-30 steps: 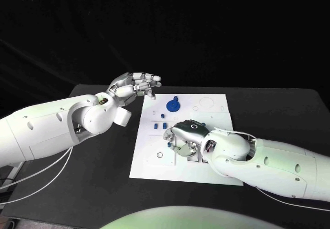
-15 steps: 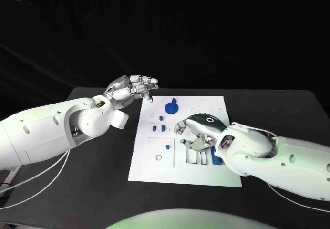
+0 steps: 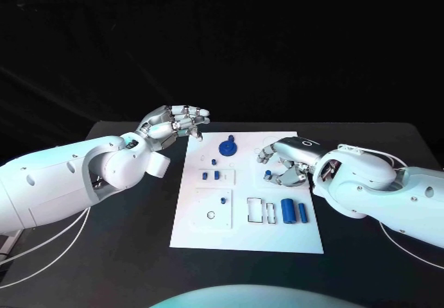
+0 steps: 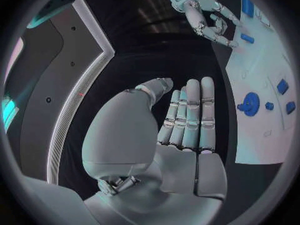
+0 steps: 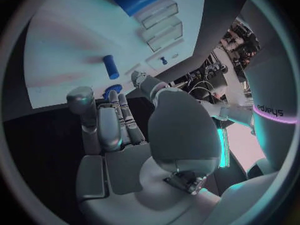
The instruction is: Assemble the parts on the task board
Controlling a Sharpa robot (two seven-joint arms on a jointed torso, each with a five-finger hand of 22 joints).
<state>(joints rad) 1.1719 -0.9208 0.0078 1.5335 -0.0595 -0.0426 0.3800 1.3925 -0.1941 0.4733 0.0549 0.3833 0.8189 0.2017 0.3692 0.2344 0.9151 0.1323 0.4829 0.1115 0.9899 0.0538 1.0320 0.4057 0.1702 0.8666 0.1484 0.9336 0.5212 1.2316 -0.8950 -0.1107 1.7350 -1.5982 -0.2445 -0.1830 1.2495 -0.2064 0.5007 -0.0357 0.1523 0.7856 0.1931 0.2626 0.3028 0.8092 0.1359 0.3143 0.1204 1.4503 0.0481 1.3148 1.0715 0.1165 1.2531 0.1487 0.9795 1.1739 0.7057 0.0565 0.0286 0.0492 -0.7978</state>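
The white task board (image 3: 208, 231) lies in the middle of the table. A blue gear (image 3: 226, 147) sits near its far edge, with four small blue pieces (image 3: 211, 174) below it. Two blue cylinders (image 3: 294, 210) lie side by side on the board's right part, next to rectangular slots (image 3: 261, 209). My right hand (image 3: 282, 162) hovers over the board's far right part with its fingers bent and nothing in them. A small blue piece (image 3: 267, 173) lies just by its fingertips. My left hand (image 3: 176, 122) hangs off the board's far left corner, loosely bent and holding nothing (image 4: 187, 130).
Black table (image 3: 120, 256) surrounds the board on all sides. My right forearm (image 3: 389, 192) reaches in over the table's right side, and my left forearm (image 3: 65, 179) covers the table's left side.
My right hand has lifted off the slots in the board's middle and drawn back towards the far right, uncovering the two blue cylinders. The left hand has hardly moved.
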